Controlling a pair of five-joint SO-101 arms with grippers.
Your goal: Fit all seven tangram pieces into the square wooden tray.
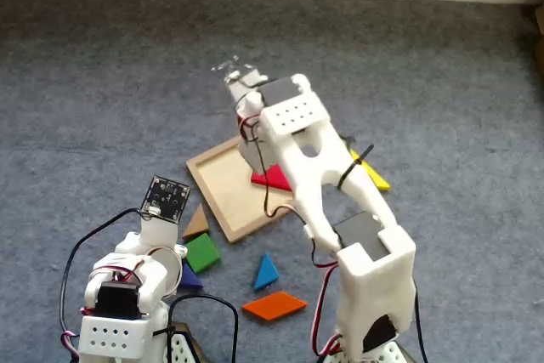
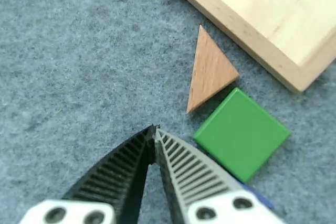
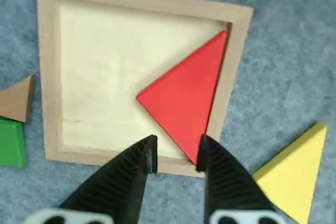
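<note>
Outside, wooden triangle (image 2: 210,72) and green square (image 2: 241,135) neighbour tray (image 2: 231,22).

- table cover (image 2: 68,51): grey-blue cloth, felt-like, fuzzy nap, matt.
- square wooden tray (image 3: 50,77): bare pale wood, matt; faint grain on the floor, rim a shade darker.
- small brown triangle (image 2: 210,72): unpainted wood, fine grain lines, matt.
- green square (image 2: 241,132): painted, smooth even coat, low sheen.
- red triangle (image 3: 186,103) and yellow triangle (image 3: 291,174): painted, smooth, near matt.
- left gripper (image 2: 154,129): plastic, one finger black, one pale grey; inner faces ribbed.
- right gripper (image 3: 176,148): black plastic, ribbed faces, dull.
- arm shells (image 1: 297,116): white plastic, matt.
</note>
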